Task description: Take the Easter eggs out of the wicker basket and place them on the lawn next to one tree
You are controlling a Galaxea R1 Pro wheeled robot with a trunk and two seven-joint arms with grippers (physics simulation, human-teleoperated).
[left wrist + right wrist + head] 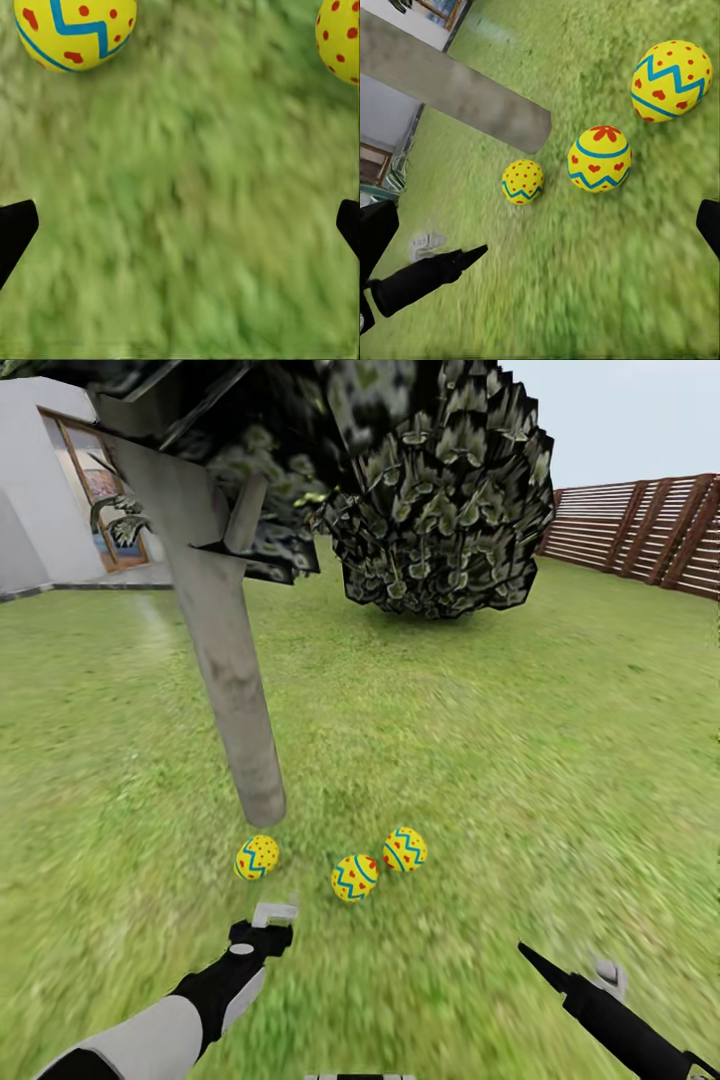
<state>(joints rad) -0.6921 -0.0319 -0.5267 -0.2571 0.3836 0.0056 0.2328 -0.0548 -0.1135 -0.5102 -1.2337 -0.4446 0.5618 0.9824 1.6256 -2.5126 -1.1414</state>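
Resting on the lawn (480, 760) at the tree (235, 700) trunk's foot, three Easter eggs (257, 857) lie in a row rightward. Left gripper (268, 922), fingers spread and empty, hangs near them; right gripper (540, 966) likewise. Withdraw upward without nudging any egg.

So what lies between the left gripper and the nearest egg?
Only bare lawn. In the head view, grass alone separates the left gripper from the egg by the trunk.
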